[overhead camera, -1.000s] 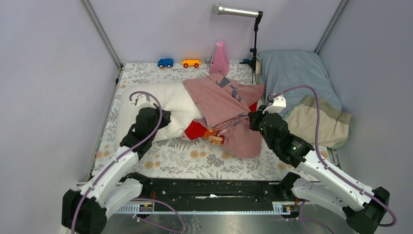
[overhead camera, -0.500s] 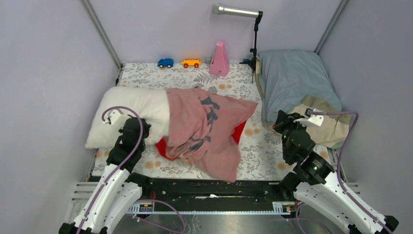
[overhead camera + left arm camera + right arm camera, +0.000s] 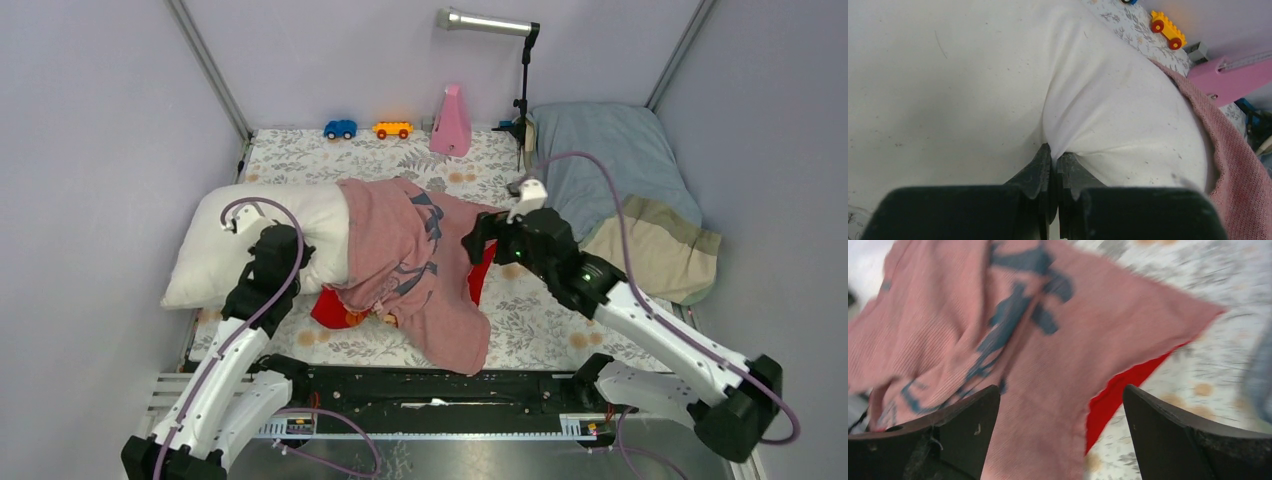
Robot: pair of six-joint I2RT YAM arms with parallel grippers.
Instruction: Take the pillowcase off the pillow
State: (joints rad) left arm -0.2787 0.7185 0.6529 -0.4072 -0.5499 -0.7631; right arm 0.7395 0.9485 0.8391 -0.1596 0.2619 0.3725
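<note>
White pillow (image 3: 250, 240) pinched by left hand (image 3: 1053, 159); right hand (image 3: 1060, 396), now spread apart, back over pillowcase (image 3: 400, 262).

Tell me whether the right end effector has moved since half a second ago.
Yes. The right end effector swung left, away from the blue pillow, and now hangs open over the right edge of the pillowcase.

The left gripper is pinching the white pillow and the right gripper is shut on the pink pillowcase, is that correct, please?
Not quite: the right gripper is open, its jaws spread wide above the pillowcase and holding nothing, as the right wrist view shows. The left gripper is indeed pinching the white pillow.
</note>
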